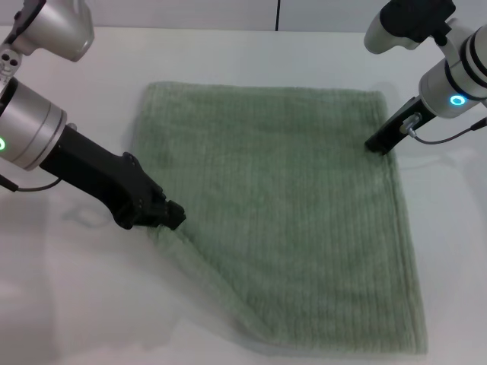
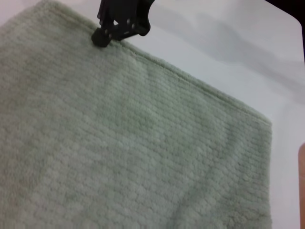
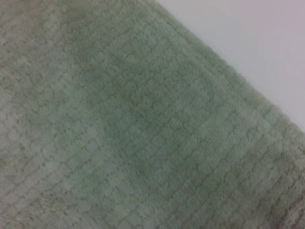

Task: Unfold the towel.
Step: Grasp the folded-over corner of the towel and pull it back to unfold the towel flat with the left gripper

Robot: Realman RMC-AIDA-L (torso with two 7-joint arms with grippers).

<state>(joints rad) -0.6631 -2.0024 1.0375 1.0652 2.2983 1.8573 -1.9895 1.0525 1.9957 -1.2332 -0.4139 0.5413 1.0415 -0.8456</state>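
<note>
The pale sage-green ribbed towel (image 1: 281,213) lies spread on the white table, and its near left edge runs slanted. My left gripper (image 1: 173,217) is raised at the towel's left edge, shut on the cloth there. My right gripper (image 1: 375,145) is at the towel's right edge near the far right corner, tip down on the hem and shut on it. It also shows in the left wrist view (image 2: 101,37), touching the hemmed edge of the towel (image 2: 119,143). The right wrist view shows only the towel (image 3: 133,124) close up and a strip of table.
The white table (image 1: 84,289) surrounds the towel on all sides. A dark vertical seam (image 1: 278,15) marks the wall behind. My left arm (image 1: 84,171) reaches in from the left, and my right arm (image 1: 456,84) from the far right.
</note>
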